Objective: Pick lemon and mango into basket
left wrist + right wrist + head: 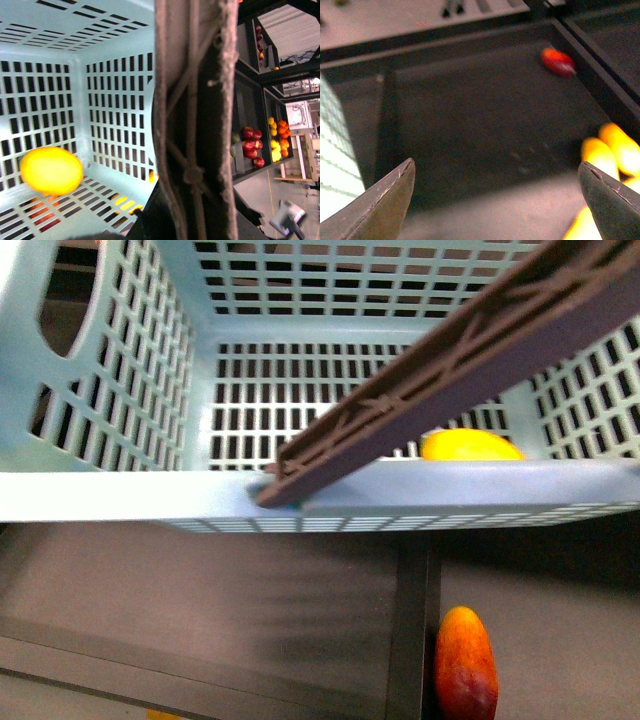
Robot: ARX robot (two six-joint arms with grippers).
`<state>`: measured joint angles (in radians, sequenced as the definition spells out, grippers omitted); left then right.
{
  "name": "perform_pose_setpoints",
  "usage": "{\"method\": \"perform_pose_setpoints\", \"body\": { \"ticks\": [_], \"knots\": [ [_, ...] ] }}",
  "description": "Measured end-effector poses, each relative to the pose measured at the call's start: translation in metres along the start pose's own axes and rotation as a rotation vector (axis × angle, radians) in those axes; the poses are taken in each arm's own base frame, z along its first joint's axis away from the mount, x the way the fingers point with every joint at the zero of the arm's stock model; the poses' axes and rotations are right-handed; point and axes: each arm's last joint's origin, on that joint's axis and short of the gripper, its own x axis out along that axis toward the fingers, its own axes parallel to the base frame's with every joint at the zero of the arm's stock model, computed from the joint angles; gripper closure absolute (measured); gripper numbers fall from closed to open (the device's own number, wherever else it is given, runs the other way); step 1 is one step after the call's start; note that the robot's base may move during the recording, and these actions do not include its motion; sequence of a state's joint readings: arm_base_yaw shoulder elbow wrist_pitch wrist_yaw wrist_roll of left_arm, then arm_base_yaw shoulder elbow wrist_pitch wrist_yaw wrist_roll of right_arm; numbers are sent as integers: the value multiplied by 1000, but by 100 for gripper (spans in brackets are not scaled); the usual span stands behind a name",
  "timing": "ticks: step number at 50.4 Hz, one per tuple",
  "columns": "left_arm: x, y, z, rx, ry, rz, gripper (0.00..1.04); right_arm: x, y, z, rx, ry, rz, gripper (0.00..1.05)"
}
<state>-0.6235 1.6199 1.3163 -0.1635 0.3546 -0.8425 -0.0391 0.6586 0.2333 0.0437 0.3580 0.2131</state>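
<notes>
The rectangular pale turquoise plastic basket (120, 495) with slotted walls fills most of the front view, its brown-grey ribbed swing handle (450, 380) slanting across the opening. Inside it, on the slotted floor near the front wall, lies the small rounded, smooth bright yellow lemon (470, 446). The left wrist view shows the same lemon (51, 170) from within the basket, with the handle (195, 120) close to the lens. Behind the handle, shelves hold red, orange and yellow fruit (260, 142). The left hand's dark fingers show at the bottom of the left wrist view, on either side of the handle.

The right hand (495, 200) hangs above a dark grey surface (480, 125) with its two fingertips (385, 205) spread wide and nothing between them. Just beside one fingertip lie blurred, elongated yellow-orange mangoes (602, 152), outside the basket. Farther off on that surface rests an elongated red-and-yellow fruit (559, 61), which the front view also shows below the basket's front wall
</notes>
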Motion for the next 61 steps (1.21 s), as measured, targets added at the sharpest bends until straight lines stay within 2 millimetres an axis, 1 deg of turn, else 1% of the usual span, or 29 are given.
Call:
{"method": "perform_pose_setpoints", "body": {
  "ticks": [4,6,8,9,12,13,17,20,22,23,26,29,32,35,39,49,61],
  "knots": [
    [1,-1,-1,1,12,-10,100,12,-15,7,59,27,-37,9],
    [1,-2,-2,-2,16,-13,100,20,-23,13,79,20,-42,9],
    [1,-2,-3,-2,19,-15,100,31,-35,22,111,14,-63,9],
    [1,-3,-3,-2,20,-16,100,34,-37,23,112,16,-62,9],
    [1,-3,-3,-3,19,-15,100,52,-54,30,122,19,-95,9],
    [1,-2,-3,-3,19,-15,100,55,-57,31,122,23,-100,9],
    [1,-2,-2,-4,11,-8,100,86,-81,33,89,56,-152,9],
    [1,-1,-1,-3,-2,3,100,120,-104,27,76,146,-196,9],
    [0,-1,-1,0,-5,5,100,137,-114,19,66,196,-214,9],
    [0,-1,-1,0,-5,5,100,149,-120,12,57,235,-234,9],
    [0,-1,-1,2,-4,4,100,172,-133,-6,30,316,-254,9],
    [0,-1,-1,1,-1,1,100,183,-139,-16,28,361,-249,9],
    [1,-1,-1,-1,10,-8,100,198,-149,-31,24,419,-253,9],
    [1,-1,-2,-2,13,-10,100,207,-158,-41,28,459,-263,9],
    [1,-1,-2,-3,13,-10,100,214,-168,-49,36,491,-277,9],
    [1,-1,-2,-4,9,-6,100,227,-187,-67,51,548,-321,9],
    [1,-1,-1,-4,5,-3,100,242,-200,-84,59,589,-335,9]
  ]
}}
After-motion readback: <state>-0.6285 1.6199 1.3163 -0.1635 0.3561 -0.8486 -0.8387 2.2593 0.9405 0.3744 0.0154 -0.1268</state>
